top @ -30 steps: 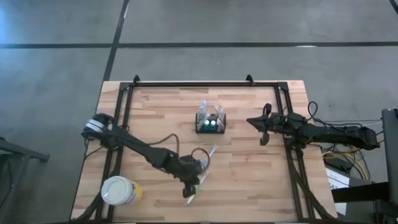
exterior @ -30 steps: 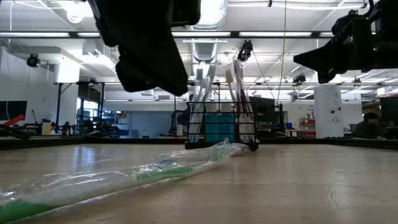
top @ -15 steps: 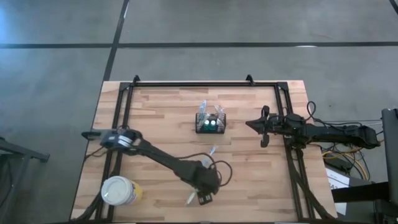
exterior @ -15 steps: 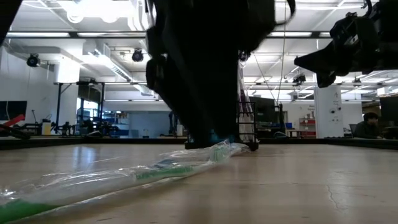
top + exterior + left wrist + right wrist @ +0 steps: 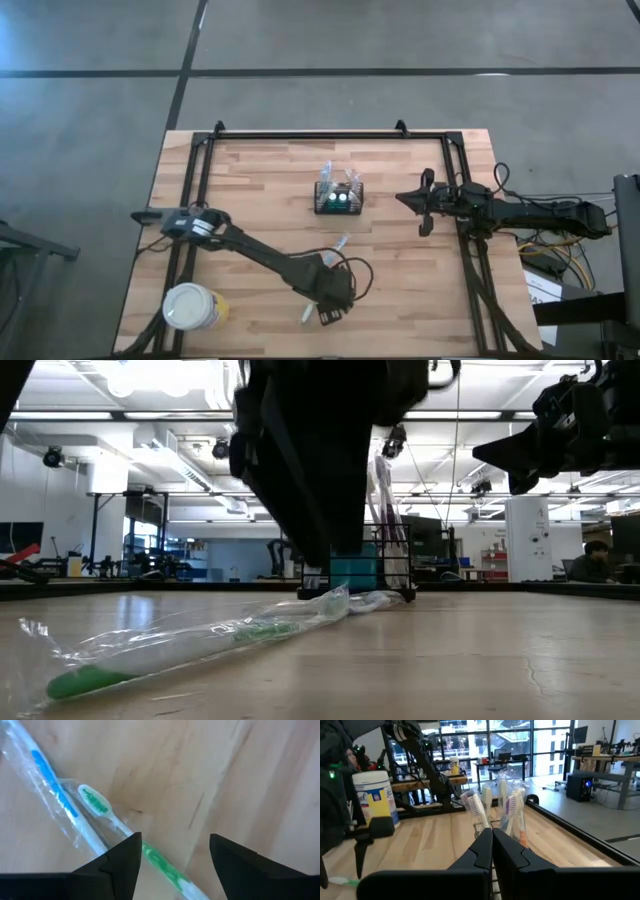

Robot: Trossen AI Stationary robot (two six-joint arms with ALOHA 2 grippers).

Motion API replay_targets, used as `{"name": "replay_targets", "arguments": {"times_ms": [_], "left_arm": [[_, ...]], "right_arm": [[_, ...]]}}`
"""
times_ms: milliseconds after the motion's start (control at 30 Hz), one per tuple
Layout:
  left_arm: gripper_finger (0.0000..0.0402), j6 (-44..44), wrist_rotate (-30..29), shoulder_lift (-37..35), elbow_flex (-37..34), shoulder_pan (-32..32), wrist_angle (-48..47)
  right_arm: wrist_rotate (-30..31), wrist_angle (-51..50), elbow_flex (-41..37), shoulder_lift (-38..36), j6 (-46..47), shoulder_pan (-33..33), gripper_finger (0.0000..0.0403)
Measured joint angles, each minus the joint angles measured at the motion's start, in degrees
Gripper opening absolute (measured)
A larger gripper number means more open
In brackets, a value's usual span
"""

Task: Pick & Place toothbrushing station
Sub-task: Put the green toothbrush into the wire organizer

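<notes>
1. The left pincer (image 5: 328, 315) hangs low over the near part of the wooden surface (image 5: 400, 280), its fingers spread wide with nothing between them. A second ago it sat further to the left and was nearly pressed together; since then it has swung right and opened up.
2. Seen from the left wrist, the two dark fingertips (image 5: 131, 851) stand apart just above a green-bristled toothbrush (image 5: 105, 812) in a clear plastic wrapper, and a second wrapped brush with a blue handle (image 5: 47, 772) lies beside it.
3. In the low view the wrapped green toothbrush (image 5: 200, 643) lies flat on the boards. Its green end now sits further in from the picture's edge than half a second ago, so the wrapper has shifted.
4. The toothbrushing station (image 5: 338, 198), the small black slotted caddy, stands upright near the middle of the surface, well apart from the left pincer. It has not moved in the last second, and wrapped brushes stick up out of it.
5. The right pincer (image 5: 423, 222) stays pressed together, holding nothing, off to the right of the caddy.
6. A yellow tub with a white lid (image 5: 190, 306) stands at the near left corner, unmoved.
</notes>
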Motion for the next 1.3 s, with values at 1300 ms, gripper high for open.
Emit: {"name": "replay_targets", "arguments": {"times_ms": [1300], "left_arm": [[0.0221,20.2,0.6,-0.5,-9.0,0.2,2.1]], "right_arm": [[0.0,-0.2,0.0,0.1,0.9,0.0,0.0008]]}}
